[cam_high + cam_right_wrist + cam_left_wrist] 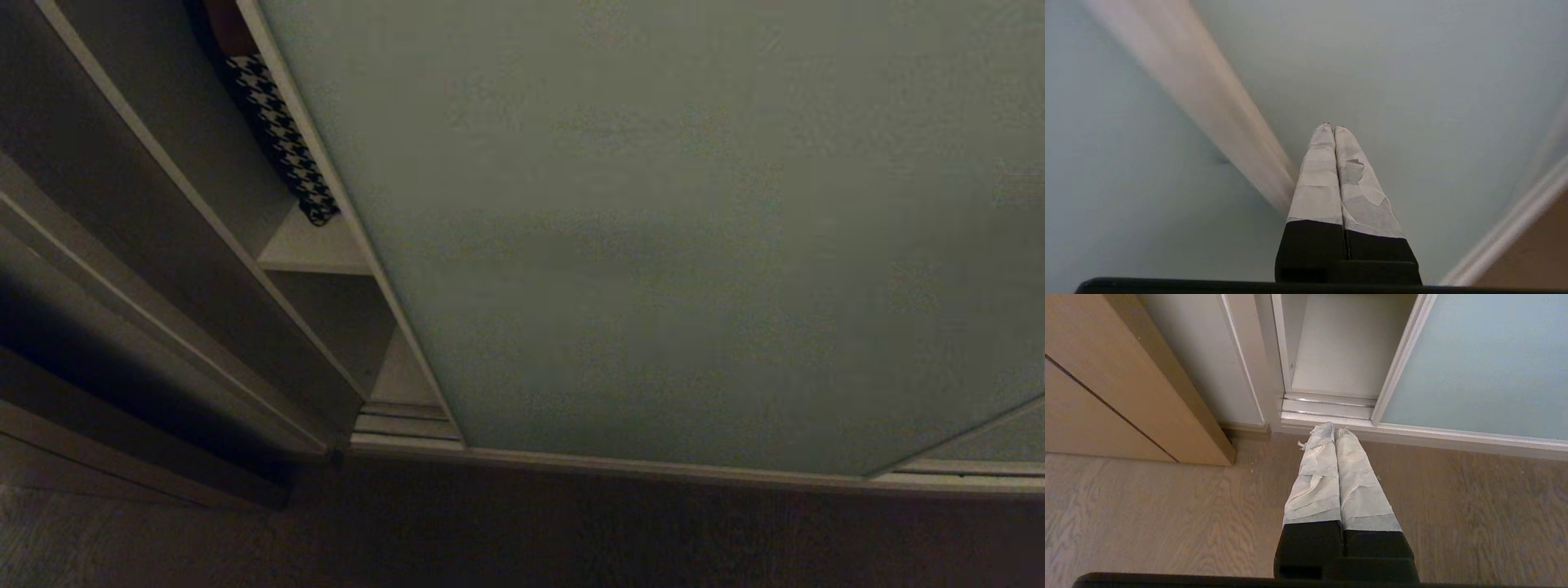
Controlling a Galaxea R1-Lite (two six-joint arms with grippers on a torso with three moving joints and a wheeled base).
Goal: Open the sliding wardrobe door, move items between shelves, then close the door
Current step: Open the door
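The sliding wardrobe door point(669, 245), a pale grey-green panel with a slim light frame, fills most of the head view and leaves a narrow gap at its left edge. Through the gap two off-white shelves point(314, 245) show, one lower point(404, 376). No plush items are in view. My right gripper point(1333, 127) is shut and empty, its taped fingers pointing at the door panel point(1412, 81) beside a blurred frame strip point(1208, 102). My left gripper point(1334, 428) is shut and empty, hanging low over the wood floor in front of the floor track point(1327, 406).
A black-and-white houndstooth bag point(282, 139) stands on the upper shelf inside the gap. Brown wooden panelling point(1106, 388) flanks the wardrobe on the left. A second door panel point(996, 441) overlaps at the lower right. Dark wood floor point(571, 539) runs along the track.
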